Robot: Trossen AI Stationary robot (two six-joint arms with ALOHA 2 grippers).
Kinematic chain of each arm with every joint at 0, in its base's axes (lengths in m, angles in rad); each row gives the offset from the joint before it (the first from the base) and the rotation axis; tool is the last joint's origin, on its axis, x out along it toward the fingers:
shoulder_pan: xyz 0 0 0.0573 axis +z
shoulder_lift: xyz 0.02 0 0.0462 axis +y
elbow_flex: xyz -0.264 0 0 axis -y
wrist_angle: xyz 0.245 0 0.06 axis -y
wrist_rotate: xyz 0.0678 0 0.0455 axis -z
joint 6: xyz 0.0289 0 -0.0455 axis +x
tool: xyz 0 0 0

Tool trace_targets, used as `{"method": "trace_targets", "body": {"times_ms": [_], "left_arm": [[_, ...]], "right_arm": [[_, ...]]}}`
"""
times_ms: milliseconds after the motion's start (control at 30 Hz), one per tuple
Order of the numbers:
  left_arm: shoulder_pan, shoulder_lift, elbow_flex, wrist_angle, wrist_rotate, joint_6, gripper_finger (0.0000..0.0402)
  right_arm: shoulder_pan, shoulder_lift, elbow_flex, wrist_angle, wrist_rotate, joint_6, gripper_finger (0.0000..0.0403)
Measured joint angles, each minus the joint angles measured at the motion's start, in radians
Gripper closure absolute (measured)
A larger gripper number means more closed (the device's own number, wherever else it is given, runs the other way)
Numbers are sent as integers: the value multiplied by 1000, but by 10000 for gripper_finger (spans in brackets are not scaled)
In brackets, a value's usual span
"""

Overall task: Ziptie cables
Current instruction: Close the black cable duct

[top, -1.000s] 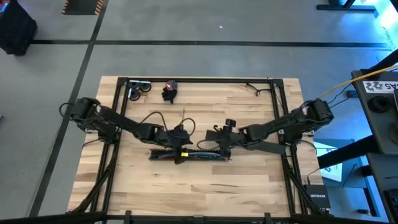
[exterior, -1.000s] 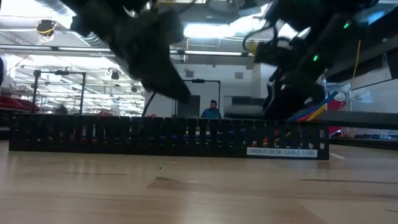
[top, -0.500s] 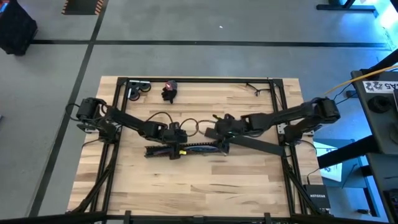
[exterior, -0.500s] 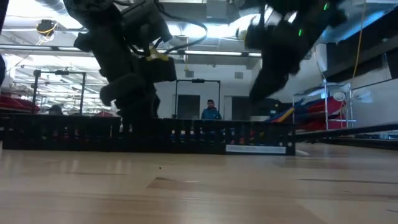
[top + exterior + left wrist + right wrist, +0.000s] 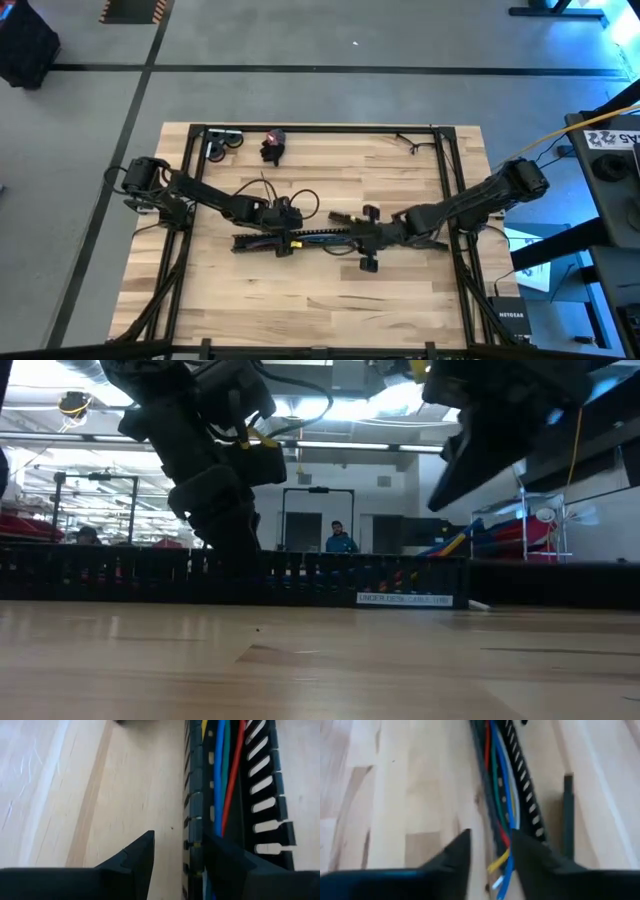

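The cables (image 5: 220, 780), blue, red, green and yellow, lie lengthwise inside a long black slotted channel (image 5: 315, 238) at the table's middle. Their loose ends (image 5: 501, 862) stick out of the channel's right end. My left gripper (image 5: 178, 836) is open, low over the channel's left part. One finger (image 5: 135, 860) stands outside the channel's slotted side wall (image 5: 194, 810) and the other (image 5: 225, 862) over the cables inside. My right gripper (image 5: 490, 832) is open and hangs above the cable ends, clear of the channel (image 5: 330, 575). I cannot make out any zipties. My left gripper stands astride the channel's side wall (image 5: 195, 832), coming slanting down from the table's left. The gap between the fingers is wider than the wall. I cannot tell whether either finger touches the wall or the cables.
A flat black strip (image 5: 567, 815) lies beside the channel's right end. A grey tool (image 5: 224, 144) and a red-and-black thing (image 5: 272, 146) sit at the far left, thin dark strands (image 5: 408, 141) at the far right. A black frame (image 5: 320, 128) edges the table. Bare wood lies nearer.
My left gripper has sunk down onto the channel's left part. My right gripper swung toward the far edge, then came back toward the right and rose clear above the channel's right end. The channel has slid a little toward the table's left.
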Motion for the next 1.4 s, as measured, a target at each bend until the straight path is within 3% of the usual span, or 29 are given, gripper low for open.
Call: {"method": "trace_targets", "body": {"times_ms": [100,167,333,500,767,1033,1400], "left_arm": [[-5,0,0,15,0,-2,247],[-5,0,0,26,0,0,247],[-6,0,1,25,0,-10,247],[-18,0,1,25,0,-10,247],[-50,0,1,22,0,2,247],[-60,0,1,17,0,27,247],[-60,0,1,13,0,28,247]], "right_arm": [[-11,19,0,-2,3,-22,367],[-15,33,0,-14,-12,-19,393],[-13,37,0,12,-42,-24,380],[-13,83,0,-29,-55,-28,400],[-13,102,0,-71,129,0,402],[-14,99,1,-102,180,3,402],[-74,160,-77,-79,36,3,402]]}}
